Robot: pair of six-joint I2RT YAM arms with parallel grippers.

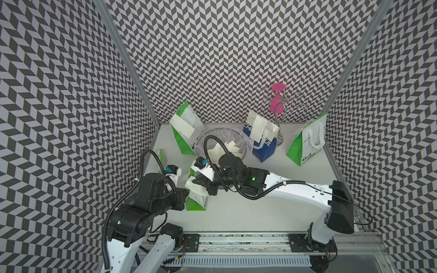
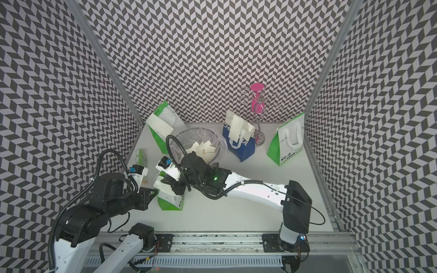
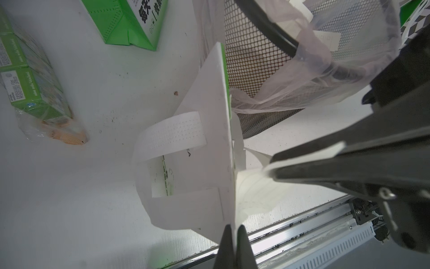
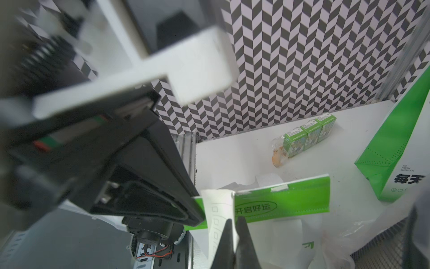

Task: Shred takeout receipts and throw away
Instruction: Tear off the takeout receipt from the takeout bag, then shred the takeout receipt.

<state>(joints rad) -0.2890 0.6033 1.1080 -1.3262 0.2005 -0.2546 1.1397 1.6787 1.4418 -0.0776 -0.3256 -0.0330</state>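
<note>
Right wrist view: found the right pincer clamped on the receipt at the rim of the green bag, the left pincer clamped on that rim just beside it; feared tearing the bag or dragging it across the surface from pulling too hard.

Whole booth is wrapped in black-and-white chevron wallpaper: far wall, left wall, right wall. Aluminium posts run up the far corners. Plain white surface, metal rail along the near edge. Lighting's flat and even.
</note>
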